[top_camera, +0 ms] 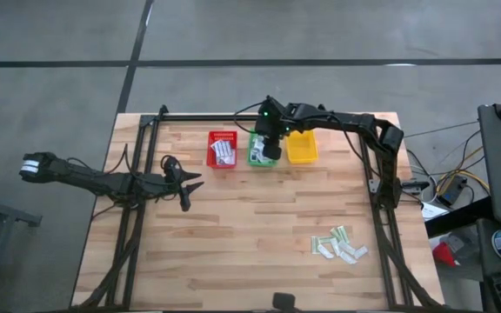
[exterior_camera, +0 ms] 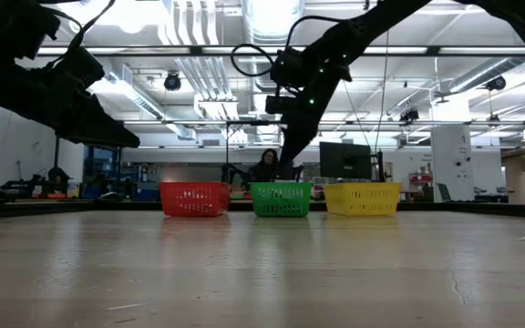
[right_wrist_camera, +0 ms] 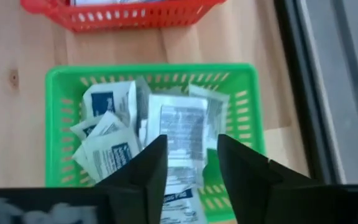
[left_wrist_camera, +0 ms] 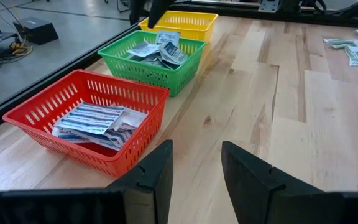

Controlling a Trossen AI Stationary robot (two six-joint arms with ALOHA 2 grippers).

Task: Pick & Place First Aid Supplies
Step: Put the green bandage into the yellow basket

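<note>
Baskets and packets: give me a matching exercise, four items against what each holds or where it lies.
Items:
1. red basket
2. green basket
3. yellow basket
4. loose packets

States:
A. on the bare table, near the right front corner
B. under the right gripper, holds square white-blue packets
C. no packets visible inside
D. holds blue-striped oblong packets

Pairs: 1-D, 2-B, 3-C, 4-A

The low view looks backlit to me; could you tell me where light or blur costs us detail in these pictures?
Low view: bright ceiling lights leave both arms as dark silhouettes, and the near tabletop is soft. Right wrist view: the right gripper is sharp, while the packets in the green basket are blurred. Left wrist view: the left gripper is soft and the red basket clear.
</note>
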